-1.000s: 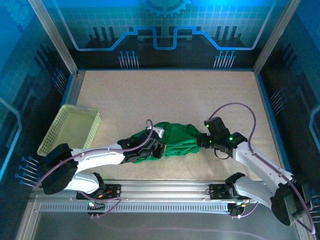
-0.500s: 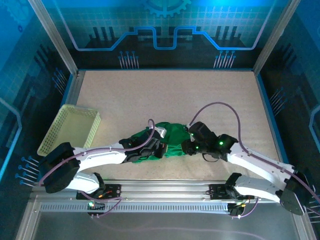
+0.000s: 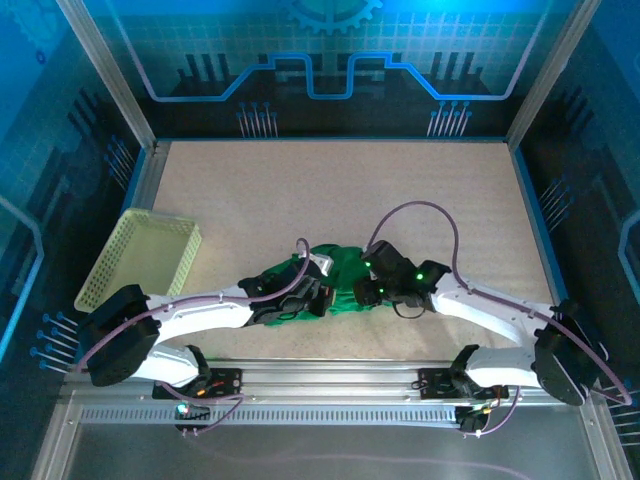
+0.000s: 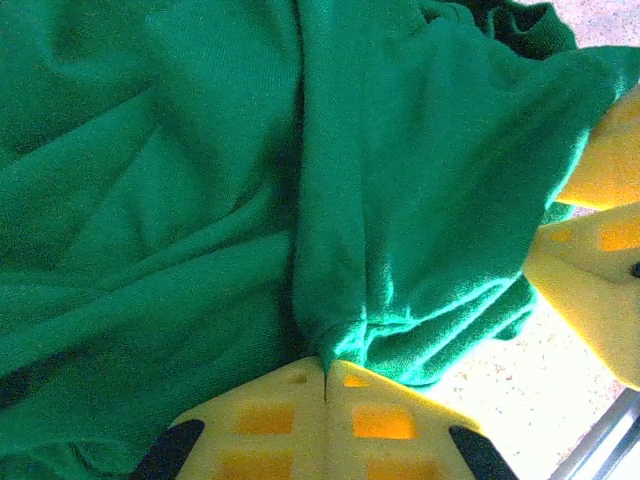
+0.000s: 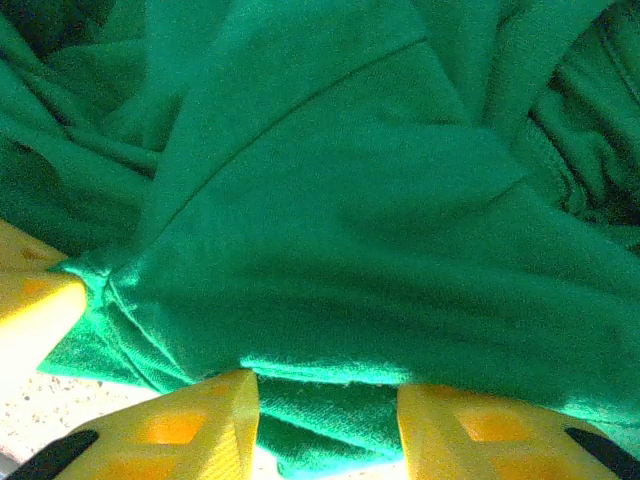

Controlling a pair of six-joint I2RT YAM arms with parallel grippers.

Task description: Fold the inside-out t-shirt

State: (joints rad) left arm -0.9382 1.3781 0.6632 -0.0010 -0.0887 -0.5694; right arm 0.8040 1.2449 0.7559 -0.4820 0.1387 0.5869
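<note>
Left gripper is clamped tight on a fold of the green t-shirt. Right gripper is at the cloth's edge, fingers apart, fabric lying between them.

Inside-out t-shirt: plain bright green all over. Shades to darker green in the creases.
Basket: pale yellow-green, patterned with a regular grid of perforations.
Table: light beige, finely speckled.
Left arm and right arm: white links, black joints; small green lights at the right wrist.
Cable: purple.
Left gripper and right gripper: yellow fingers with orange recesses, black at the base.
Back wall: blue, overlaid with a fine pale grid and cyan circuit-style lines.
Rail: silver-grey.
</note>
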